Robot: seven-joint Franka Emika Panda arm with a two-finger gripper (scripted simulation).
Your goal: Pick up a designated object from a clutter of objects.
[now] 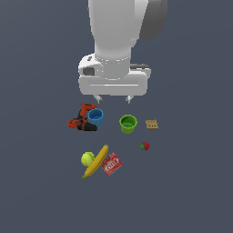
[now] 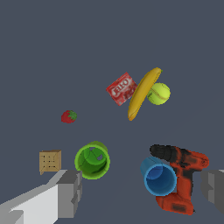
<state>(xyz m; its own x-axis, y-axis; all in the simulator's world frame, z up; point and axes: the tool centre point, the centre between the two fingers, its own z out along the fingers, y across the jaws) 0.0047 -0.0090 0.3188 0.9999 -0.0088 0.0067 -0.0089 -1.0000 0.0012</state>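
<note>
The gripper [image 1: 113,98] hangs above the clutter with its two fingers spread wide and nothing between them; in the wrist view both grey fingers [image 2: 70,192] stand far apart at the frame's edges. The designated object, a small bright blue cup [image 1: 95,116], is tapered, wider at its open rim than at its base, with a darker blue interior. It stands upright, touching the red-black drill [image 1: 82,119] on the exterior view's left, below the gripper's finger on that side. A green cup [image 1: 128,123] of similar size stands apart on the exterior view's right, and a tan block [image 1: 152,124] lies beyond. Nearer the camera lie a strawberry [image 1: 144,146], a banana [image 1: 96,161], a yellow-green ball [image 1: 87,158] and a red packet [image 1: 111,164].
</note>
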